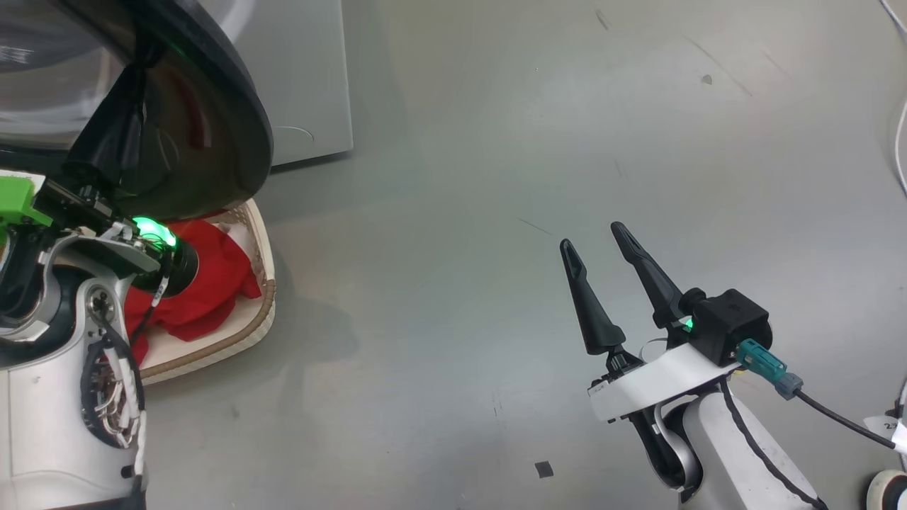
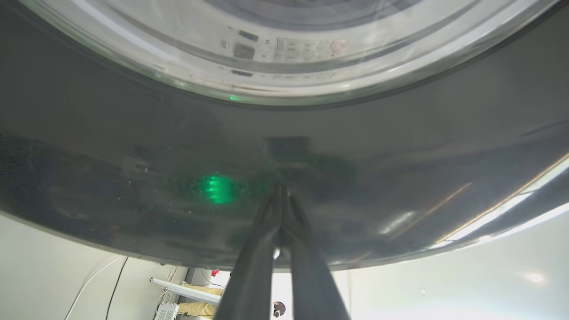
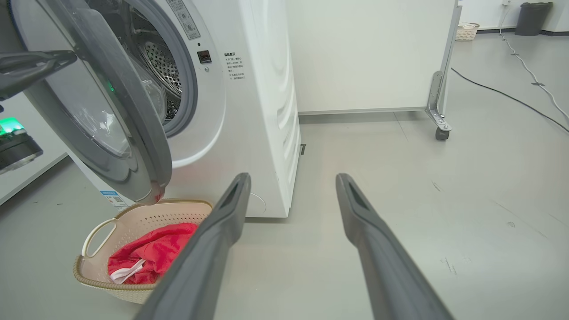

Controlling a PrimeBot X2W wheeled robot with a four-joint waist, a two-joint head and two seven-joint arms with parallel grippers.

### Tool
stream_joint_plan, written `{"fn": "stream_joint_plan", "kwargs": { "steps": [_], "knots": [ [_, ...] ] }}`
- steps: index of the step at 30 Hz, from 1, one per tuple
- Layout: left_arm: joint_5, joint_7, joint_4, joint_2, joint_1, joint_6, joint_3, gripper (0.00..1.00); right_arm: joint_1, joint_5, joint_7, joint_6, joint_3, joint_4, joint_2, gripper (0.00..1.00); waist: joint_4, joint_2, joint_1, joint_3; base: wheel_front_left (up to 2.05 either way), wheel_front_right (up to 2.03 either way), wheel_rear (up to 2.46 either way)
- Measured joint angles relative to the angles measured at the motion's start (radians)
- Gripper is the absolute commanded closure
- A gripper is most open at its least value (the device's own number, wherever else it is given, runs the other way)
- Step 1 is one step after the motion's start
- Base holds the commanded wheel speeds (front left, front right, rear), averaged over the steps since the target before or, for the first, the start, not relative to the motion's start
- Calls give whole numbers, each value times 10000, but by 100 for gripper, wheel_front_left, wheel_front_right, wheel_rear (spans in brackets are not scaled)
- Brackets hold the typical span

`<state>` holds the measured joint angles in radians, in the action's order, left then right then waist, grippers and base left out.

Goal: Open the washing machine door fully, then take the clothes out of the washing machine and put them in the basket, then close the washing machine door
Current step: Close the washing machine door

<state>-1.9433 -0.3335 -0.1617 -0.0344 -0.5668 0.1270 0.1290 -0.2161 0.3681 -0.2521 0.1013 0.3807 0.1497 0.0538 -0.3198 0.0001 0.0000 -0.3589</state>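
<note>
Lighting's bright and flat all round: soft indoor light from overhead, nothing harsh. In the head view the grey floor (image 1: pixel 453 177) has a mild sheen, and the basket (image 1: pixel 263 312) drops a fuzzy-edged shadow to its right. The green light (image 1: pixel 152 230) on the left wrist blooms, a bit blown out. The left wrist view is darkest — the washing machine door (image 2: pixel 133 178) has a glossy black rim with a green smear of reflection and pale glare streaks at the right, and the left gripper (image 2: pixel 282 191) goes soft near the bottom edge. The right wrist view is crisp further off, but the right gripper (image 3: pixel 293 176) blurs up close — and the washing machine (image 3: pixel 262 111) leans from wide-angle bending.
</note>
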Motion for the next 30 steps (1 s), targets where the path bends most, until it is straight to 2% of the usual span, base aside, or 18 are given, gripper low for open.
{"fn": "stream_joint_plan", "kwargs": {
  "steps": [8, 15, 19, 22, 25, 30],
  "knots": [
    [291, 134, -412, 25, -484, 0, -190, 100, -9, 15, -2, -176, -128, -71, -12, 0, -323, 0, 0, -189, 0, 0, 0],
    [313, 163, -786, 44, -513, -15, -387, 100, -10, -23, -2, -249, -328, -71, -35, 0, -134, 0, 0, -24, 0, 0, 0],
    [527, 54, -888, 42, -503, -176, -621, 100, -12, -104, -2, -249, -426, -71, -38, 0, -2, 0, 0, 98, 0, 0, 0],
    [1411, -180, -903, -234, -425, -533, -1360, 100, -12, -174, -2, -249, -573, -63, -40, 0, 156, 0, 0, 245, 0, 0, 0],
    [2903, -259, -907, -851, -46, -1024, -2336, 100, -12, -278, -2, -247, -784, -63, -40, 0, 352, 0, 0, 412, 0, 0, 0],
    [5110, 219, -1126, -1613, 788, -1772, -3346, 100, -6, -477, -2, -236, -940, -48, -36, 0, 734, 0, 0, 739, 0, 0, 0]
  ]
}}
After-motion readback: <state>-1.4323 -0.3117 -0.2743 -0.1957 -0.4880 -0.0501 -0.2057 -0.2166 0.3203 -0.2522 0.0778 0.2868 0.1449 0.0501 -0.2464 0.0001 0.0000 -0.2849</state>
